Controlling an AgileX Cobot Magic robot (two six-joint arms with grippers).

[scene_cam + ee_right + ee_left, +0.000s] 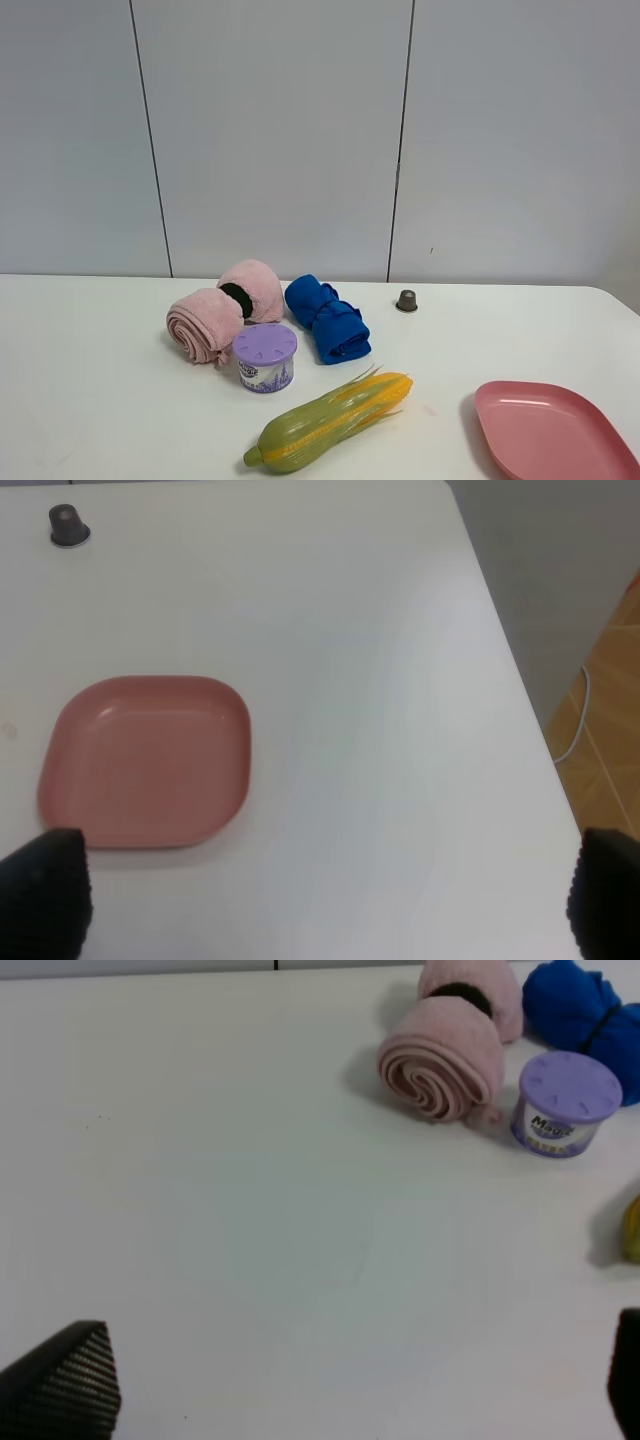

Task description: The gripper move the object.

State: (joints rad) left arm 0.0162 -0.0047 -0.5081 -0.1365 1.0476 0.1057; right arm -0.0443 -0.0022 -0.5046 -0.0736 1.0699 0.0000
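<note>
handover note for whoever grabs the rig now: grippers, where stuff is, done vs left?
Left gripper: open, empty, over bare table, short of the tub.
Right gripper: open, empty, near the pink plate.
Lilac-lidded tub: upright on the table, right beside the pink rolled towel, blue cloth behind it, toy corn in front.
Done: nothing, tub ungrasped.
Left: grasp and move the tub.

Object (pixel 265 357): smooth plastic tub, matt lilac lid, printed paper-like label. Pink rolled towel (pixel 205 325) and blue cloth (pixel 328 318): soft fabric. Pink plate (pixel 146 761): smooth plastic; table (pixel 90 400): matt white.
</note>
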